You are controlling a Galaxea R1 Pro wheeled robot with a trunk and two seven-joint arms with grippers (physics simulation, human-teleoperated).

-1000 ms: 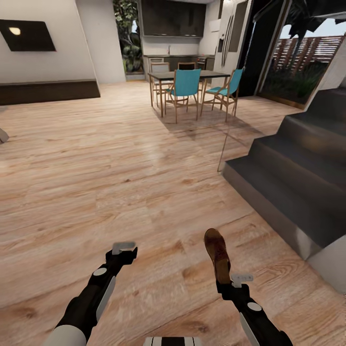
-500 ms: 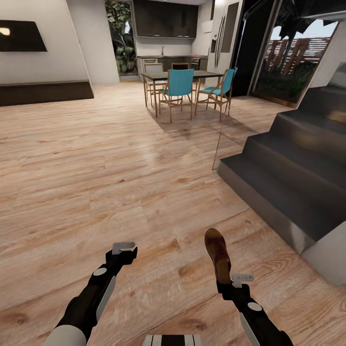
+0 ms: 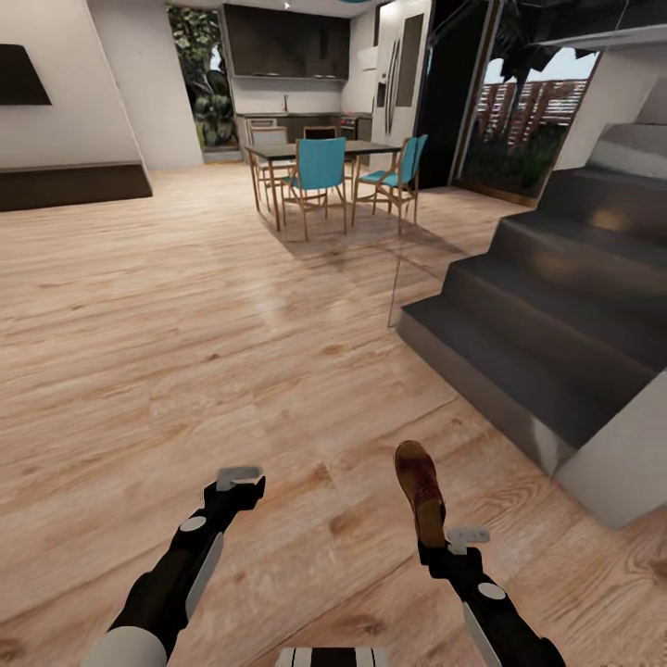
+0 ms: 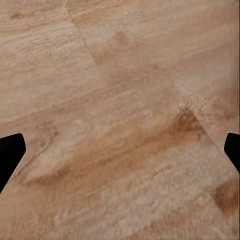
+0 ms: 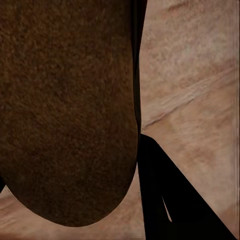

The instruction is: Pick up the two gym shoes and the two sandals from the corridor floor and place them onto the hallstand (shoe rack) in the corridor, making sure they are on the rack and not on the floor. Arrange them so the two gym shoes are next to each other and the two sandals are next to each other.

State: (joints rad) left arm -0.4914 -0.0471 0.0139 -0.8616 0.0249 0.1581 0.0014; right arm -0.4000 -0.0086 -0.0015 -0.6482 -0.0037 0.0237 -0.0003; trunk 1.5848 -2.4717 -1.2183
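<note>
The right gripper (image 3: 435, 547) holds one brown sandal (image 3: 419, 491) by its back end. The sandal sticks out straight ahead of the gripper, with its long side pointing away from the robot and its toe up in the air above the wood floor (image 3: 185, 352). In the right wrist view the sandal (image 5: 65, 110) sits very close, with a dark finger (image 5: 165, 195) pressed beside it.

The left gripper (image 3: 239, 478) holds nothing. In the left wrist view its two dark fingertips (image 4: 10, 150) stand far apart with only floor between them, so it is wide open.

The shoe rack and the other shoes are somewhere else, so I cannot tell which way the rack lies from the sandal. I think the robot has to roll or turn to find it first.

There is lots of open floor ahead and to the left. Dark stairs (image 3: 556, 306) rise close on the right side, and a table with blue chairs (image 3: 320, 171) stands far ahead. The right arm should stay away from the stair edge.
</note>
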